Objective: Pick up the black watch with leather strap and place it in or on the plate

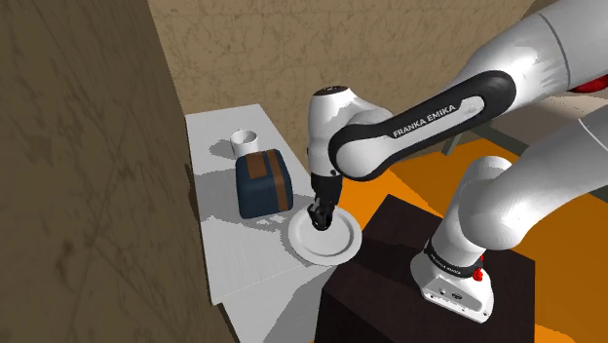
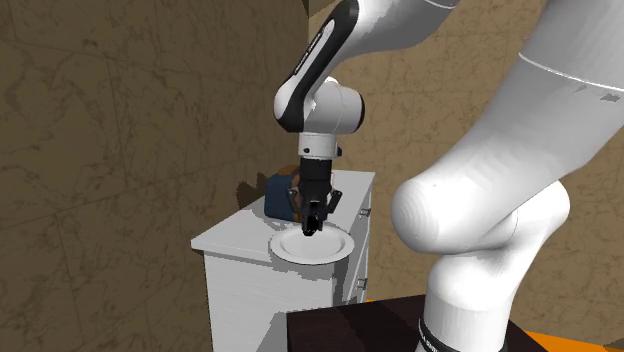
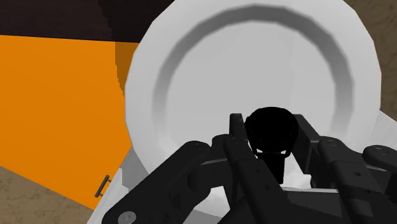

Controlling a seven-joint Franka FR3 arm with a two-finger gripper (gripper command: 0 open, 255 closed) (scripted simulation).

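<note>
Wrist view: the gripper (image 3: pixel 272 145) has its two black fingers (image 3: pixel 236 130) closed on a round black watch (image 3: pixel 272 126). The watch is clasped between them, with a short dark piece below the face that is probably the strap. Just beyond the watch lies the white plate (image 3: pixel 191 70), its shallow well under the fingertips.

In the shoulder view the gripper (image 1: pixel 320 216) points down over the plate (image 1: pixel 339 257), close to its surface. I cannot tell whether the watch touches it. The plate sits at the near corner of a white cabinet (image 1: pixel 229 258), next to the dark stand (image 1: pixel 390 283). Just beside the plate, further back on the cabinet, stands a dark blue bag with a brown band (image 1: pixel 263 183), and behind that a white cup (image 1: pixel 245 144).

The carry looks finished and the placing step is in hand. The next move seems to call for a small descent if any gap remains. The fingers would then part so the watch settles in the well, and a straight lift should avoid dragging the strap.
</note>
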